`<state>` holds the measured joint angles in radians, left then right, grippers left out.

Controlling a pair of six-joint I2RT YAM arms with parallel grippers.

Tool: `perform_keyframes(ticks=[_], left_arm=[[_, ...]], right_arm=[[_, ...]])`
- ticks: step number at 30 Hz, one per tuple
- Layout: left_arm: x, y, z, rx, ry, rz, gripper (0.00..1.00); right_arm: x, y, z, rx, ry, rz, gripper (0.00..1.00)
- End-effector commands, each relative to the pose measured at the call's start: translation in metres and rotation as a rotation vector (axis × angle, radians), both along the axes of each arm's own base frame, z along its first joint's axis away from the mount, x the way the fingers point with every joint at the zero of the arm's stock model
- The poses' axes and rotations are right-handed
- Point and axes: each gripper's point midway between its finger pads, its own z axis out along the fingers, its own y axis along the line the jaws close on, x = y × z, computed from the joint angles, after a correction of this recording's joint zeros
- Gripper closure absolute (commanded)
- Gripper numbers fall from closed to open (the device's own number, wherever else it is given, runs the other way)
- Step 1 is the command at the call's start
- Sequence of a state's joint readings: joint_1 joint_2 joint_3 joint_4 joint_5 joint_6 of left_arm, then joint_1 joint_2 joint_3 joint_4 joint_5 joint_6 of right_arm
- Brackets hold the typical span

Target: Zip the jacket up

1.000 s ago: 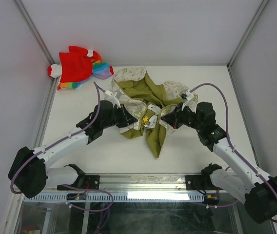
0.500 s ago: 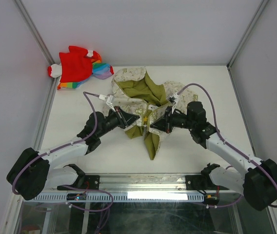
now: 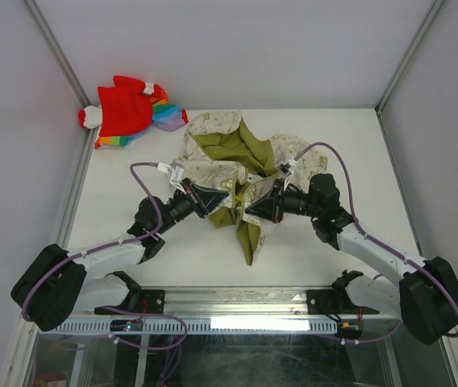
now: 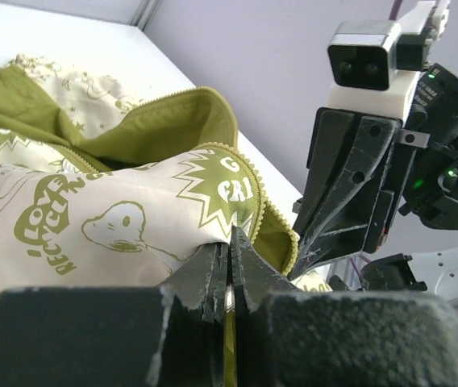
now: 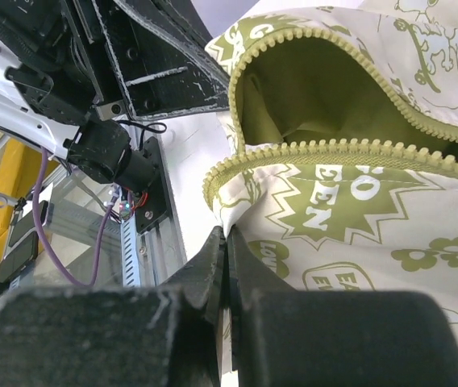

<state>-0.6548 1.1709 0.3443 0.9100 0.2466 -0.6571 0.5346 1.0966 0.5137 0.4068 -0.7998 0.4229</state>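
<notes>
The cream jacket (image 3: 213, 165) with olive prints lies bunched in the middle of the table, its olive lining (image 3: 233, 145) showing. My left gripper (image 3: 222, 201) is shut on the fabric of one front panel (image 4: 132, 218) near its zipper edge. My right gripper (image 3: 249, 211) is shut on the other front panel (image 5: 350, 218) just below its olive zipper teeth (image 5: 326, 149). The two grippers stand tip to tip, a small gap apart, holding the panels lifted off the table. An olive flap (image 3: 249, 238) hangs down between them. The zipper slider is not visible.
A red and rainbow garment (image 3: 128, 109) lies at the far left corner of the white table (image 3: 358, 153). Frame posts rise at both far corners. The right arm's camera and gripper body (image 4: 374, 145) fill the right of the left wrist view.
The right gripper has moved toward the left one, which has risen slightly, bringing the two front panels together. The hanging olive flap hangs about as low as before.
</notes>
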Motion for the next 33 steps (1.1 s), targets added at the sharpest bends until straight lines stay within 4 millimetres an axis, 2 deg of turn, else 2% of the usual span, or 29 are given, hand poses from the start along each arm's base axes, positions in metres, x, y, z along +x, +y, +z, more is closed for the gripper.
perform_keyframes(ticks=[1,9,22,33], left_arm=[[-0.0141,0.0,0.0421,-0.063,-0.216,-0.03,1.0],[-0.0197,0.0006,0.048,-0.083,-0.246,-0.037,1.0],[-0.0174,-0.001,0.0436,-0.075,-0.238,-0.031,1.0],[-0.0206,-0.0019,0.0443,-0.081,-0.238,-0.044,1.0]], right_arm=[[0.0019,0.0061,0.0237,0.081,-0.077,0.012,1.0],[0.0013,0.0075,0.0239,0.096,-0.085,0.021,1.0],[-0.0029,0.0088,0.0286,0.118,-0.089,0.046,1.0],[0.0019,0.0095,0.0286,0.128,-0.077,0.022,1.0]])
